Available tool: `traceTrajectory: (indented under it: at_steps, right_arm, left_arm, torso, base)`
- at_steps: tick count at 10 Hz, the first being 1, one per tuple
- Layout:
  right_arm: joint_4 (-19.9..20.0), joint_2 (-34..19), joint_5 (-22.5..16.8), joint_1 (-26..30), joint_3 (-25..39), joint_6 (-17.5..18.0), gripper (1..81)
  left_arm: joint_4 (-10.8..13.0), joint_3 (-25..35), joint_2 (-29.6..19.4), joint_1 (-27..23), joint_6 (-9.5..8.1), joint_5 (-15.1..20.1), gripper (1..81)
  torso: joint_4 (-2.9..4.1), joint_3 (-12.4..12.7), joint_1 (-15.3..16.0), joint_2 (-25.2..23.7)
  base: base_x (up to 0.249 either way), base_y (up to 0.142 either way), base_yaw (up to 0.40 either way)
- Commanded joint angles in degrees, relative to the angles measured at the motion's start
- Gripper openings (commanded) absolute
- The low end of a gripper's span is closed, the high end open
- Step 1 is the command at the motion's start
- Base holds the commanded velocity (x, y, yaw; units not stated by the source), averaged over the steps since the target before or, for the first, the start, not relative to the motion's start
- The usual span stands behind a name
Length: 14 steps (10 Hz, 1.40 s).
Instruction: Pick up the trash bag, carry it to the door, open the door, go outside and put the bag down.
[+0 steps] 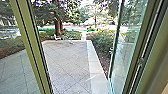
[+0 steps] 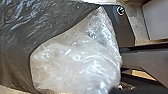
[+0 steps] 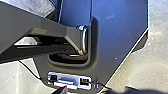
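**Trash bag by the robot's body, glass door standing open**

The trash bag (image 2: 75, 66) is at the robot's front, in the left wrist view: clear, crinkled plastic bulging beside glossy black plastic (image 2: 22, 32), close by the robot's dark jointed bar (image 2: 147, 58). How far open the left claw is, and whether it grips the bag, I cannot tell; nor can I tell the right claw's state or hold. On the robot's base, a pale socket panel (image 3: 68, 78) bears reddish marks that cannot be read. Ahead, past the open glass door (image 1: 128, 47), lie paving (image 1: 67, 62), shrubs (image 1: 103, 40), a white chair (image 1: 57, 37) and a tree trunk (image 1: 58, 27).
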Motion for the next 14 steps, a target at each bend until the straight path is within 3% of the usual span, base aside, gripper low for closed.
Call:
traceTrajectory:
  at_steps: [1, 8, 14]
  right_arm:
    - [-0.6, 0.2, -2.5, 1.6, 0.3, 0.0, 81.1]
    - [-0.4, 0.3, -2.3, 1.6, 0.4, 0.0, 81.1]
    - [-0.5, 0.4, -2.3, 1.5, 0.3, 0.0, 81.1]
  left_arm:
    - [0.4, 0.3, 0.1, -2.3, 0.27, 3.5, 1.0]
    - [0.3, 0.3, 0.3, -2.3, 0.10, 3.7, 1.0]
    - [0.3, 0.3, 0.6, -2.3, 0.10, 3.7, 1.0]
  torso:
    - [0.00, 0.0, 0.0, 0.0]
    - [0.00, 0.0, 0.0, 0.0]
    - [0.00, 0.0, -0.1, -0.1]
  base:
    - [0.000, 0.000, 0.000]
    - [0.000, 0.000, 0.000]
    - [0.094, 0.000, 0.000]
